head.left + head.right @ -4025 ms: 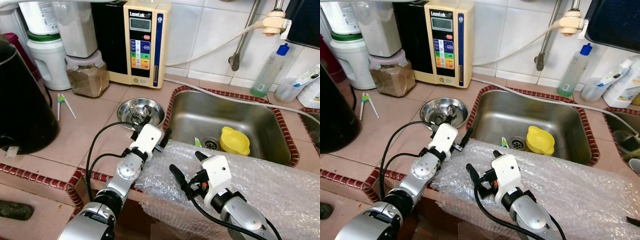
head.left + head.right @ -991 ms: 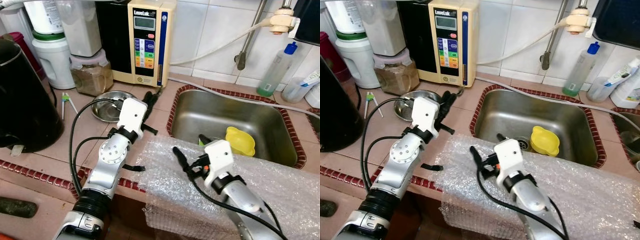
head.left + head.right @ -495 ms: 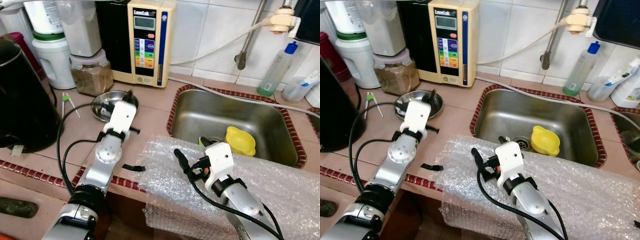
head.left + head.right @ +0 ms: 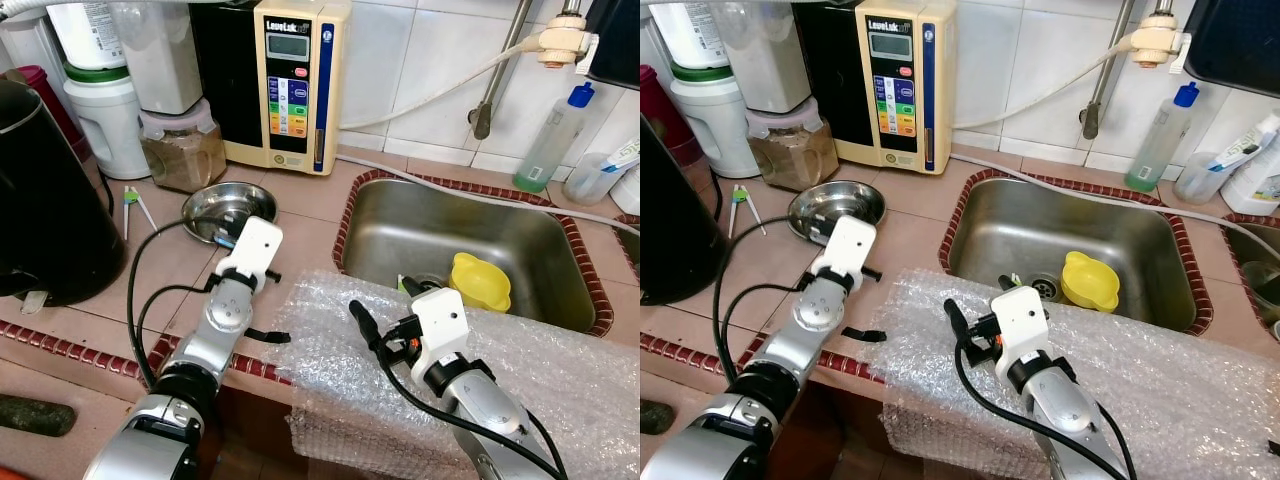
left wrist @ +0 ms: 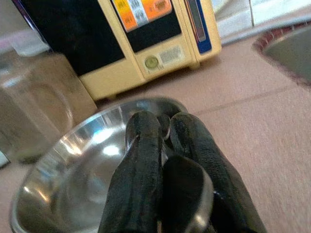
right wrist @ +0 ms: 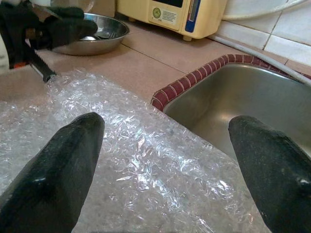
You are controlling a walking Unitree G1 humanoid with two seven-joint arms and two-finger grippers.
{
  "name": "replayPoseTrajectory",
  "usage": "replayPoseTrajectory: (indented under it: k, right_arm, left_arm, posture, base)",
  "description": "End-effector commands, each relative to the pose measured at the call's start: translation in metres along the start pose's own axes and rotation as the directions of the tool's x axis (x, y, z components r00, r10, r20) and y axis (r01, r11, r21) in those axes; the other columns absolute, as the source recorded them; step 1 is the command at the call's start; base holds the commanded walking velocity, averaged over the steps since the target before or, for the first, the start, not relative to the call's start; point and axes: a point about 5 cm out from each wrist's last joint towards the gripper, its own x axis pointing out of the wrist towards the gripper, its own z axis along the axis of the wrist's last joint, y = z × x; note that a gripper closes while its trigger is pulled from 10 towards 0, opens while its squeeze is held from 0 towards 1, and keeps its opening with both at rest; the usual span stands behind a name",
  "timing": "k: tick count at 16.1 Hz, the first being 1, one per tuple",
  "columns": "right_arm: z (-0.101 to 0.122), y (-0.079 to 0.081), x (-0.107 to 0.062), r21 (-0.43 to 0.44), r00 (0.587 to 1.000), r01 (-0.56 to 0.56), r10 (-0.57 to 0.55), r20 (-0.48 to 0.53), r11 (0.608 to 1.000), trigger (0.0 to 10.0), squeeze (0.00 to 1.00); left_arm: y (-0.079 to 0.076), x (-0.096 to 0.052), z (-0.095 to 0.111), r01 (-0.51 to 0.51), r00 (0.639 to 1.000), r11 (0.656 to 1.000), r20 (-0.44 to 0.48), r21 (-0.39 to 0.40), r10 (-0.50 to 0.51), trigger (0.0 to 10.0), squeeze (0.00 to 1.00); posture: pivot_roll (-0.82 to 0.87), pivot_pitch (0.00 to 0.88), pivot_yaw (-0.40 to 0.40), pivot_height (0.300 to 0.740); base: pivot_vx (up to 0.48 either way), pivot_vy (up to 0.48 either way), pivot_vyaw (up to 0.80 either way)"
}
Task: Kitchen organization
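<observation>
Where the tiled worktop [image 4: 150, 270] meets a white-tiled wall, a cream appliance [image 4: 290, 85] with a coloured button panel stands at the back edge, a jar [image 4: 180, 150] beside it. A steel sink [image 4: 470, 245] is sunk into the worktop, a yellow cup [image 4: 475, 282] near its drain. Bubble wrap [image 4: 560, 370] drapes the front edge. A steel bowl [image 4: 225, 207] lies near the sink's left rim; the left gripper [image 5: 163, 131] reaches over its near rim, fingers clenched together with a small metal piece between them, too blurred to identify. The right gripper [image 6: 167, 160] hovers over the bubble wrap, fingers spread wide. A dark vessel [image 4: 45, 200] is cut off at the left.
</observation>
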Motion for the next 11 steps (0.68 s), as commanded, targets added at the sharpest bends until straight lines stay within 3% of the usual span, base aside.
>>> replayPoseTrajectory:
  k: [1,3,4,5,11]
  right_arm:
    - [0.002,-0.002,-0.002,-0.01,1.0,0.009,-0.009,0.007,1.0,10.0,0.0]
    - [0.002,-0.002,-0.003,-0.01,1.0,0.009,-0.009,0.006,1.0,10.0,0.0]
    - [0.002,-0.001,-0.003,-0.009,1.0,0.009,-0.009,0.006,1.0,10.0,0.0]
    - [0.002,-0.001,-0.003,-0.009,1.0,0.009,-0.009,0.005,1.0,10.0,0.0]
    - [0.002,-0.001,-0.002,-0.009,1.0,0.011,-0.011,0.006,1.0,10.0,0.0]
  left_arm:
    - [0.001,0.002,0.003,-0.012,1.0,1.0,0.014,0.022,0.012,10.0,1.0]
    - [0.003,0.003,0.003,-0.027,1.0,0.999,0.015,0.036,0.026,10.0,1.0]
    - [0.005,0.004,0.003,-0.03,0.999,0.999,0.017,0.037,0.029,4.7,0.0]
    - [0.006,0.004,0.003,-0.028,0.999,0.999,0.02,0.033,0.028,0.0,0.0]
    - [0.015,0.007,0.009,-0.07,0.996,0.997,0.064,0.016,0.069,0.0,0.0]
  posture:
    - [0.01,0.0,-0.002,0.74]
    - [0.01,0.0,-0.001,0.74]
    - [0.01,0.0,-0.001,0.74]
    - [0.01,0.0,-0.001,0.74]
    - [0.01,0.0,0.001,0.74]
  base:
    - [0.0,0.0,0.0]
    - [0.0,0.0,0.0]
    - [0.0,0.0,0.0]
    - [0.0,0.0,0.0]
    - [0.0,0.0,0.0]
